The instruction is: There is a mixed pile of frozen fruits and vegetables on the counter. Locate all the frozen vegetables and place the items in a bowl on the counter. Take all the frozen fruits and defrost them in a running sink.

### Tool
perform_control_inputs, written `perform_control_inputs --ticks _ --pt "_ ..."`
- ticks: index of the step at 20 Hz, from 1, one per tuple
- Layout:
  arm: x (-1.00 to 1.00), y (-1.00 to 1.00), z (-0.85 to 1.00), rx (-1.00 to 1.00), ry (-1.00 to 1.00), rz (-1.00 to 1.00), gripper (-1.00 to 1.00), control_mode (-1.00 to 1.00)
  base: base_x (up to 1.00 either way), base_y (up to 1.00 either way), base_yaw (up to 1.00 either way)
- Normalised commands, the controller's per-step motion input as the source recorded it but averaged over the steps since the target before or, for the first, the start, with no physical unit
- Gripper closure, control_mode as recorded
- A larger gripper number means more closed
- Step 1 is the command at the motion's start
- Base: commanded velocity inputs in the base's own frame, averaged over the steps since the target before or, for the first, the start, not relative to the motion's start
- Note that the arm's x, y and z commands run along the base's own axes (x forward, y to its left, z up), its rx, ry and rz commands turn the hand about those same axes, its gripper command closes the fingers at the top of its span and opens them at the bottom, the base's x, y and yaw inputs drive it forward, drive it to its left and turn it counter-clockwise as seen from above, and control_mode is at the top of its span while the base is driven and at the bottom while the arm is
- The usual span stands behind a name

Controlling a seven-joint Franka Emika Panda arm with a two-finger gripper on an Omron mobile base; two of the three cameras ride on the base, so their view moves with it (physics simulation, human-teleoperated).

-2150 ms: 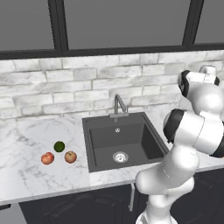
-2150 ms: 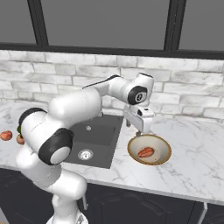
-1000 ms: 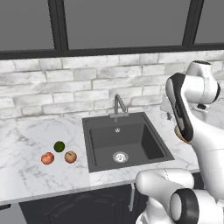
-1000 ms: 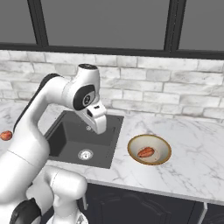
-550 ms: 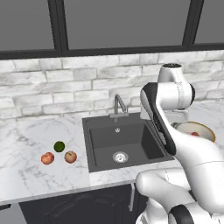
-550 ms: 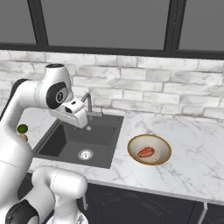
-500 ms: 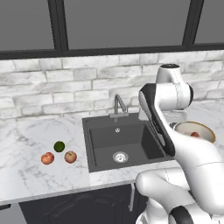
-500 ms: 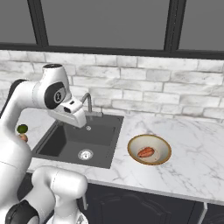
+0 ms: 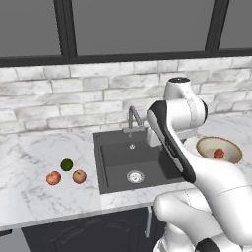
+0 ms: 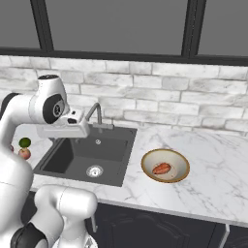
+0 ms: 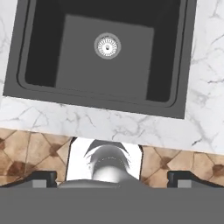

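Three round pieces near counter (image 9: pixel 29 197) front edge, left of sink (image 9: pixel 118 157): dark green ball (image 9: pixel 66 165), redder apple (image 9: pixel 53 178), red-tan apple (image 9: pixel 79 176). Red-orange piece (image 10: pixel 162 168) inside tan-rimmed bowl (image 10: pixel 165 177), right of sink. Gripper (image 10: pixel 80 127) above basin, fingers spread wide, empty.

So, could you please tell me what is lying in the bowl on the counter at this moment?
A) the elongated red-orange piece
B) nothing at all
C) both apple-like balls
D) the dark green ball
A: the bowl holds only the elongated red-orange piece; the dark green ball and both apple-like balls lie left of the sink.
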Motion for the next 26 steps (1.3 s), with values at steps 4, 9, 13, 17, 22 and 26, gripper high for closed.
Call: perform_control_inputs --ticks 4,9,13,17,22,26 --pt "0.1 0.26 -0.09 0.01 0.11 0.31 -1.0 -1.0 0.0 0.0 0.0" --pt "0.27 0.42 -0.1 0.02 0.1 0.2 -1.0 -1.0 0.0 0.0 0.0" --pt "0.27 0.65 -0.05 0.0 0.09 0.17 -1.0 -1.0 0.0 0.0 0.0" --pt "0.21 0.71 -0.08 0.0 0.07 0.14 -1.0 -1.0 0.0 0.0 0.0" --pt "0.27 0.72 -0.21 0.0 0.04 0.1 -1.0 -1.0 0.0 0.0 0.0" --pt "0.27 0.67 -0.23 0.0 0.02 0.09 -1.0 -1.0 0.0 0.0 0.0"
